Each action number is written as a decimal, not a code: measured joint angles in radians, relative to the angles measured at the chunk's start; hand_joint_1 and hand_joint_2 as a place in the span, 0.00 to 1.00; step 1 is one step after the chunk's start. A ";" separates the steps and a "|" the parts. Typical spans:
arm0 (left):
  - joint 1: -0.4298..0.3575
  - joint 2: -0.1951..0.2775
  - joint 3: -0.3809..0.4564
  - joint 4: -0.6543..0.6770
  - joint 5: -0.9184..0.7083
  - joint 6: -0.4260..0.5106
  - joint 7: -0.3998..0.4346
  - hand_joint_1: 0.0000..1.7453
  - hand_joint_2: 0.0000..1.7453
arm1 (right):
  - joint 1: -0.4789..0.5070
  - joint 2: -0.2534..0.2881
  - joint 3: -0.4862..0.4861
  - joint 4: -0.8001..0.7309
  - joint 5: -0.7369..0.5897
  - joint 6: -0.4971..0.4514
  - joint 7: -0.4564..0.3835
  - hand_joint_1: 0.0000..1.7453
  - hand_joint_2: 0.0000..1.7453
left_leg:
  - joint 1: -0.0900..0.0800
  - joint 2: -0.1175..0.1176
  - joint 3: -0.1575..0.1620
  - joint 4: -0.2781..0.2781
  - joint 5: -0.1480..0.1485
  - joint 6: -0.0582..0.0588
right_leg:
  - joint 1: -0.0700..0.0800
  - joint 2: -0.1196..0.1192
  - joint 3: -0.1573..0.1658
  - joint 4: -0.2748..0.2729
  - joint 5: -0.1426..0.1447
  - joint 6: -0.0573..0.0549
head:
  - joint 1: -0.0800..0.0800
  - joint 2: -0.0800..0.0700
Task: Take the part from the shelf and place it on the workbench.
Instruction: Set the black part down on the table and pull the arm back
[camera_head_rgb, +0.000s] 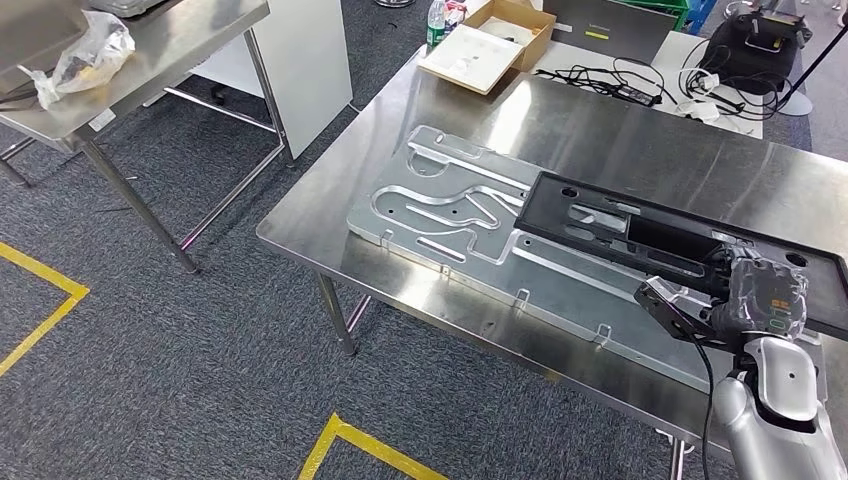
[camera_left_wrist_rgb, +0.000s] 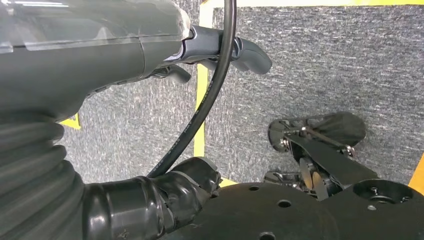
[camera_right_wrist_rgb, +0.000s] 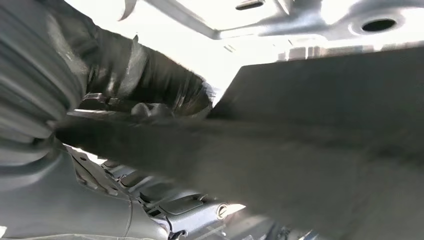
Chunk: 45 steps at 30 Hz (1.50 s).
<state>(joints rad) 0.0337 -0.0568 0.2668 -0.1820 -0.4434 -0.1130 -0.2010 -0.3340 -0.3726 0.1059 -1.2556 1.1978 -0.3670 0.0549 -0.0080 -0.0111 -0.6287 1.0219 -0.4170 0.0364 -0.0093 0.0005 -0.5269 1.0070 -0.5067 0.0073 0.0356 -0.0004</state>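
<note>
Two flat parts lie stacked on the steel workbench (camera_head_rgb: 330, 200): a black frame-like part (camera_head_rgb: 600, 225) rests across a pale metal plate (camera_head_rgb: 440, 215), its far end toward the right hand (camera_head_rgb: 745, 295). That hand sits at the part's near corner; the right wrist view shows dark fingers (camera_right_wrist_rgb: 150, 110) lying against the part's black edge, so it seems to grip it, though blur hides the exact hold. The left hand (camera_left_wrist_rgb: 200, 55) hangs over the carpet, fingers loosely extended and holding nothing.

By my reading, the placing step is nearly finished: the part is already down on the bench. The next move calls for letting go cleanly and lifting away without dragging the part across the plate.

The benchtop is bright and reflective. At its far side sit an open cardboard box (camera_head_rgb: 490, 40), a bottle (camera_head_rgb: 436, 24) and tangled cables (camera_head_rgb: 620, 80). A second steel table (camera_head_rgb: 180, 45) carries a plastic bag (camera_head_rgb: 85, 55). Grey carpet (camera_head_rgb: 200, 380) with yellow tape (camera_head_rgb: 45, 300) covers the floor.
</note>
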 joint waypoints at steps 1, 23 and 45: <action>0.000 0.000 0.001 0.000 0.003 -0.006 0.002 0.00 0.75 | -0.006 0.004 0.000 0.017 0.001 -0.001 -0.004 0.00 0.00 | 0.000 0.000 0.000 0.000 0.000 0.000 | 0.000 0.000 0.000 0.000 0.000 0.001 | 0.000 0.000; -0.003 0.000 0.050 0.000 0.018 0.008 0.052 0.00 0.00 | -0.120 0.139 0.106 0.164 0.009 0.041 0.006 0.00 0.00 | 0.002 0.001 0.001 0.000 0.003 0.001 | 0.003 0.000 0.001 0.002 0.001 0.002 | 0.000 0.000; -0.001 -0.001 0.072 0.000 -0.021 0.027 0.060 0.00 0.00 | -0.056 0.193 0.511 -0.372 0.006 0.129 -0.069 0.00 0.00 | 0.003 0.001 0.001 0.000 0.002 0.000 | 0.003 0.000 -0.001 0.003 -0.001 -0.001 | 0.000 0.000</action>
<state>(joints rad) 0.0332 -0.0580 0.3384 -0.1820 -0.4639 -0.0865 -0.1413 -0.3899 -0.1798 0.6173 -1.6280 1.2041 -0.2381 -0.0137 -0.0055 -0.0102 -0.6273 1.0214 -0.4154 0.0360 -0.0064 0.0006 -0.5276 1.0097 -0.5080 0.0065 0.0357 -0.0004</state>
